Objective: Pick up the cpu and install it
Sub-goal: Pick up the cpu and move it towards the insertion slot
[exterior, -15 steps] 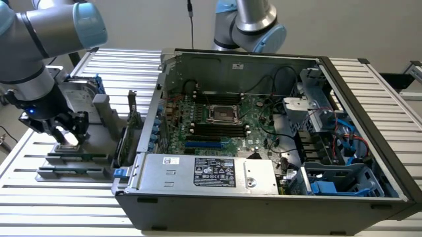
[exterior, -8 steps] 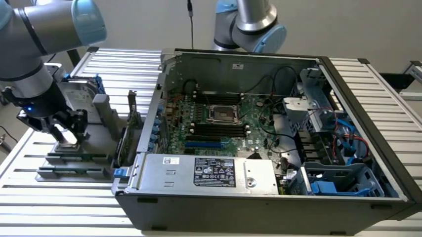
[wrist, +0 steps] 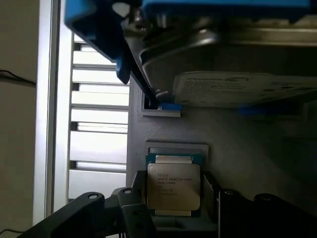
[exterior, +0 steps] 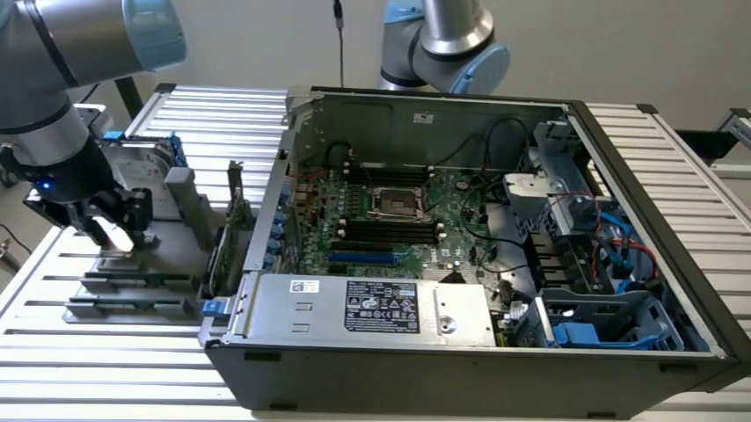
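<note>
Hovering low over the grey holder [exterior: 176, 230], the gripper [exterior: 112, 236] has its jaws wide, one dark finger [wrist: 136, 210] on each side of the cpu [wrist: 173, 186]. I cannot tell whether they touch it.

The cpu is flat at a square recess of the holder, metal top facing up. Its slightly longer side runs toward the hard drive [wrist: 233, 89], across the line between the fingers. Several lines of small dark print sit on the top, not readable.

The hard drive stands on edge in its blue frame [wrist: 99, 29] at the holder's far end; its white label is illegible. Two memory sticks [exterior: 132, 281] lie in slots at the holder's near end.

The open computer case [exterior: 470, 369] holds the motherboard, with its socket [exterior: 397, 204] unoccupied. The power supply [exterior: 281, 308] inside carries a black label [exterior: 382, 307], text too small to read.
</note>
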`<act>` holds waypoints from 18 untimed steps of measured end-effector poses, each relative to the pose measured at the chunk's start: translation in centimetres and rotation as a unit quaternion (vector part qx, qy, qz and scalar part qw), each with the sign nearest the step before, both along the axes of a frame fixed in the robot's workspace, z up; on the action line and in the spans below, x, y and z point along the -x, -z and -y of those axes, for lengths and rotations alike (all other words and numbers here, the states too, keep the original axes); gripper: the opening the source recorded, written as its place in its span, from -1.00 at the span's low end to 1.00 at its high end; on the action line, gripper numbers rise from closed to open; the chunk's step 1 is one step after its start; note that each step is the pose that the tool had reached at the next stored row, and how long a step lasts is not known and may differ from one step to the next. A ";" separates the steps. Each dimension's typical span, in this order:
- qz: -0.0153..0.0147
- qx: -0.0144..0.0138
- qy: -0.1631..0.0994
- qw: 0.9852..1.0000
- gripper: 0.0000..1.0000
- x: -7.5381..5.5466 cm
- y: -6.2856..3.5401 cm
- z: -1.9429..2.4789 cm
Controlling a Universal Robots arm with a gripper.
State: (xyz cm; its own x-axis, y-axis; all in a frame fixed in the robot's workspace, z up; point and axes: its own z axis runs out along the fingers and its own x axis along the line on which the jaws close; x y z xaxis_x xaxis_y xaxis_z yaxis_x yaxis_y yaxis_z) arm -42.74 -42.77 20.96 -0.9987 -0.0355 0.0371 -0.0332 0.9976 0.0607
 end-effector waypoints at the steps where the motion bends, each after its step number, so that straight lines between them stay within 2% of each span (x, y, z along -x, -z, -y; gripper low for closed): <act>1: 0.000 0.000 0.000 1.000 0.09 0.0 -0.23 0.00; 5: -0.001 0.000 0.000 1.000 0.09 0.0 -1.59 0.00; 18: -0.003 0.000 0.000 1.000 0.09 -0.8 -7.51 0.00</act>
